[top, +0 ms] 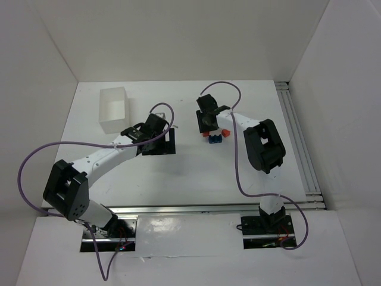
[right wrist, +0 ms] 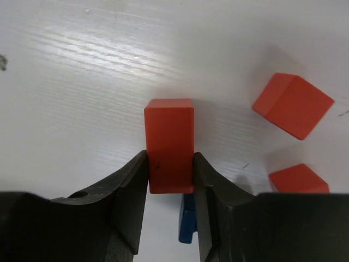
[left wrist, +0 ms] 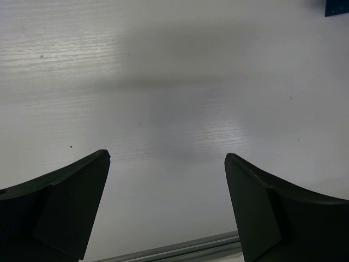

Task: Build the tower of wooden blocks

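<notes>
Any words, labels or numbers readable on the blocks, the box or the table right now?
None can be read in any view.
The red block between the right gripper fingers is plain paint, as are the loose red blocks, the blue block, the white box and the table.

The top camera looks down from far, above and behind the arm bases, on the whole table (top: pixel 178 179). The left wrist camera looks past the left gripper (left wrist: pixel 166 155), well above the table; a blue block (left wrist: pixel 337 7) corner shows at 1 o'clock. The right wrist camera, nearer the table, looks past the right gripper (right wrist: pixel 170 158) on a red block (right wrist: pixel 169 131). The top view shares both blocks, at 3 o'clock of its centre.
</notes>
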Robot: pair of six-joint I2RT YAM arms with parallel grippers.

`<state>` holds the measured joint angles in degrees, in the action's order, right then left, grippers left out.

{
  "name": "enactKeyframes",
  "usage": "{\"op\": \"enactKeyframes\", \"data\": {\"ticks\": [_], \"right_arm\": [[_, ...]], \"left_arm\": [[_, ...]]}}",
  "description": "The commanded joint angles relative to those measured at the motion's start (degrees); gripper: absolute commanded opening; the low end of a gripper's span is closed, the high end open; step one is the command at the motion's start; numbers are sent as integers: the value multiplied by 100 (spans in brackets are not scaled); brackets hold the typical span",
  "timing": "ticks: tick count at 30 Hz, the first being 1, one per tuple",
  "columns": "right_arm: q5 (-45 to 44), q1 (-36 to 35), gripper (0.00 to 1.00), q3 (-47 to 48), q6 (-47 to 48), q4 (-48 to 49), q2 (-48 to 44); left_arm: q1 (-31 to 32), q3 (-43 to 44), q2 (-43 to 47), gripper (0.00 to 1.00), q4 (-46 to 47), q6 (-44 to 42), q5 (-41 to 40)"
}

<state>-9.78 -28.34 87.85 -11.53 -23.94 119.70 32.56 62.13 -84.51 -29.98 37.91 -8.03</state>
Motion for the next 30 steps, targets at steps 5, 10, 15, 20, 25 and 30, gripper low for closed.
{"op": "enactKeyframes", "data": {"ticks": [5,10,15,20,25,30], "right_arm": [[1092,65,41,329,-717,-13,-404],[209,-154,42,102,-1588,-67,-404],[-945,-470,42,153,-2125,-338,-264],[-1141,-594,63,276,-2292,-418,-17],[-921,-656,90,338,-2292,-348,-17],[-631,-831,90,276,-2292,-234,-78]], "left_arm": [[-187,-17,216,100,-131,76,-313],[-355,-69,452,100,-184,23,-313],[-407,-131,558,100,-237,23,-313],[-408,-245,672,100,-237,23,-199],[-408,-297,795,100,-237,23,-146],[-408,-298,796,100,-237,23,-146]]}}
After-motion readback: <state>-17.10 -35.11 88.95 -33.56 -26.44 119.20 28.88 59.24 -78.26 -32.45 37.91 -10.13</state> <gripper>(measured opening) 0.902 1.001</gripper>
